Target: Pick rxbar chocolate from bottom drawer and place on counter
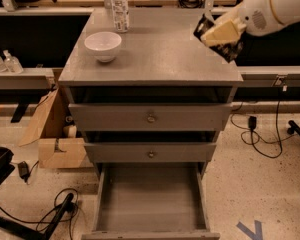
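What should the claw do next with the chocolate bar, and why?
Probably lower a little and let go. The claw holds the chocolate bar above the counter's right side, away from the bowl, and the bottom drawer is bare.
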Action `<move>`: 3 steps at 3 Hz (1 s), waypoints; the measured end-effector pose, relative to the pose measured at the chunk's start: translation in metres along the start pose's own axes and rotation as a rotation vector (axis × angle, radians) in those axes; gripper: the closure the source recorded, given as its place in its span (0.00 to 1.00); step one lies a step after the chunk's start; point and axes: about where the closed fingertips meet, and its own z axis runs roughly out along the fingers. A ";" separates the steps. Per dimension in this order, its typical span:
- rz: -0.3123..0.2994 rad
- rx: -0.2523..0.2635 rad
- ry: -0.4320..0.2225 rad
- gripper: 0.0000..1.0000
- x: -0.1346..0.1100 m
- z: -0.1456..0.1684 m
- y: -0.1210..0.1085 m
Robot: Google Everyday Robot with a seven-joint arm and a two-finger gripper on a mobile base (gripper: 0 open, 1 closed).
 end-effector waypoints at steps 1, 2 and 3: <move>-0.031 -0.043 -0.024 1.00 -0.034 0.065 -0.037; -0.051 -0.069 -0.063 1.00 -0.047 0.114 -0.060; -0.075 -0.049 -0.143 0.97 -0.056 0.147 -0.093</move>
